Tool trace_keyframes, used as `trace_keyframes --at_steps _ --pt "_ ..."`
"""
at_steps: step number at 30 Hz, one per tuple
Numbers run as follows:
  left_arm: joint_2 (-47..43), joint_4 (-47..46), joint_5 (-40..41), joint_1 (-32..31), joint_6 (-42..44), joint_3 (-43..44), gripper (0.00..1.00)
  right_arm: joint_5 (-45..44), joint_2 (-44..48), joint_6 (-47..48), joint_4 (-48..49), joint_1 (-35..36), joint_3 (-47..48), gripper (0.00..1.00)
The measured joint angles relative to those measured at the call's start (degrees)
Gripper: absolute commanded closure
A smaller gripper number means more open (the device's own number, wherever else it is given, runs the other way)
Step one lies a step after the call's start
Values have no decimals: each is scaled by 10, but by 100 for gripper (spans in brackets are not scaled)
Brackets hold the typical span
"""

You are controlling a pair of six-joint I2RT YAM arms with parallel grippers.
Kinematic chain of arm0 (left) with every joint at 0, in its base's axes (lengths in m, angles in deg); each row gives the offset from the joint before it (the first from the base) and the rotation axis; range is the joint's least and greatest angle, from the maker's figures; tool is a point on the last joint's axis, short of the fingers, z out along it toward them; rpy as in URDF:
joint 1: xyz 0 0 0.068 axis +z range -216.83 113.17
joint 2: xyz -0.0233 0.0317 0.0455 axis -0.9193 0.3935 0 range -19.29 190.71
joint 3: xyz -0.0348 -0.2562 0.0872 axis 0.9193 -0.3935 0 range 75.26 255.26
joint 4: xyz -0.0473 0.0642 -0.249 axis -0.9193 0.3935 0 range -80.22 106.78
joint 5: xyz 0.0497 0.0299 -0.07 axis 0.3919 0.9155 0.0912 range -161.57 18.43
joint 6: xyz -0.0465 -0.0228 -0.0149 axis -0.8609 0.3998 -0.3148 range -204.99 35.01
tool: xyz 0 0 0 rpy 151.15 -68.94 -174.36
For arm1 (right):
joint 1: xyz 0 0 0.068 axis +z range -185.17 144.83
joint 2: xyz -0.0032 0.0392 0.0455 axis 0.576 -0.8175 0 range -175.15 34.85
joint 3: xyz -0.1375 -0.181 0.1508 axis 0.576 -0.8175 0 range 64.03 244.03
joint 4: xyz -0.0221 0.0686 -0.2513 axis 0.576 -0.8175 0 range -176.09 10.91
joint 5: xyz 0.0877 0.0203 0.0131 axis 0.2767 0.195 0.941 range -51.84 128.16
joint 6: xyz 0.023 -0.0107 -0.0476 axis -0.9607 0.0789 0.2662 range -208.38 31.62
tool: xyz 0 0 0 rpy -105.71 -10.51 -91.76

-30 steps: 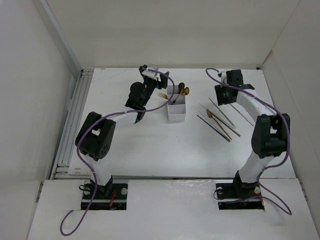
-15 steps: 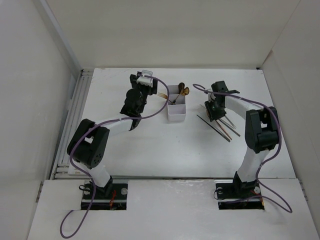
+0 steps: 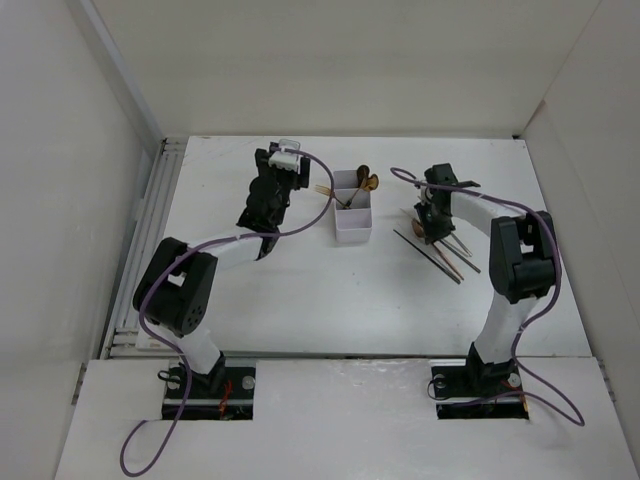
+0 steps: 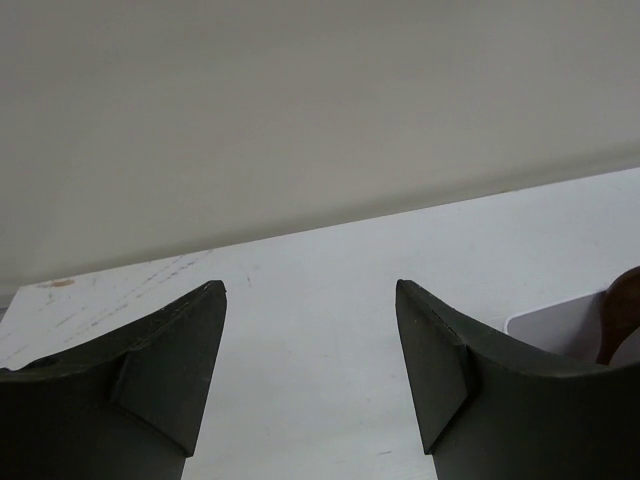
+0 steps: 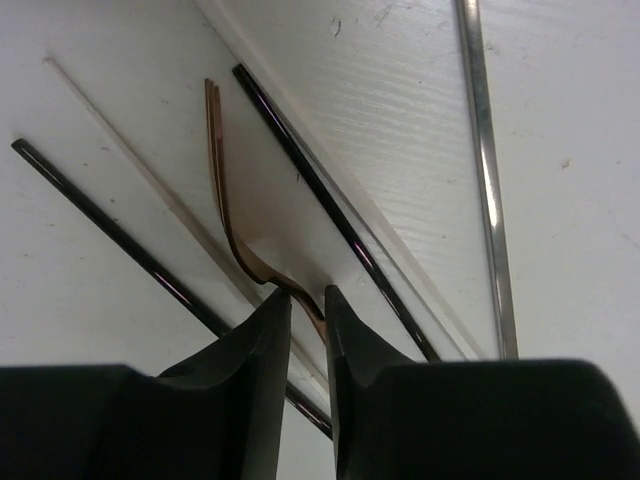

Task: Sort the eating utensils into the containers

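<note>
The white tabletop (image 3: 300, 290) carries the white three-compartment plastic box (image 3: 352, 238) at its middle, long axis running near to far. The left end effector (image 4: 310, 290) hangs just left of the box, jaws wide apart and empty. The right end effector (image 5: 307, 295) is low over the loose utensils, well to the right of the box. Those utensils lie in a slanted row from far-left to near-right: a silvery chopstick (image 5: 485, 180), a dark chopstick (image 5: 320, 200), and between the dark sticks a gold-headed fork (image 5: 222, 190). The fork's tines point away from the right end effector. Its thin neck runs into the narrow slit between the nearly closed fingertips, which appear to pinch it. The carry, by my reading, goes leftward to the box.
</note>
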Motion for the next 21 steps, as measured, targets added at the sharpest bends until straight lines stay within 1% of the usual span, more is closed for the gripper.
trace_keyframes --at_steps 4,5,7,8,14,17,19,21 --pt "0 0 0 10 0 0 34 -6 -7 -5 2 0 1 85" --pt "0 0 0 11 0 0 34 -7 -7 -5 2 0 1 91" --pt "0 0 0 16 0 0 34 -8 -7 -4 3 0 1 98" --pt "0 0 -1 17 0 0 34 -9 -8 -4 3 0 2 100" --pt "-3 0 -9 28 0 -4 34 -26 -12 -2 2 11 9 100" --pt "-21 2 -13 31 0 -21 34 -42 -7 -3 -2 23 12 100" --pt "-44 2 -17 35 0 -40 34 -54 11 -13 -5 29 13 100" --pt "-65 4 -19 38 0 -53 34 -64 50 -31 -4 33 13 100"
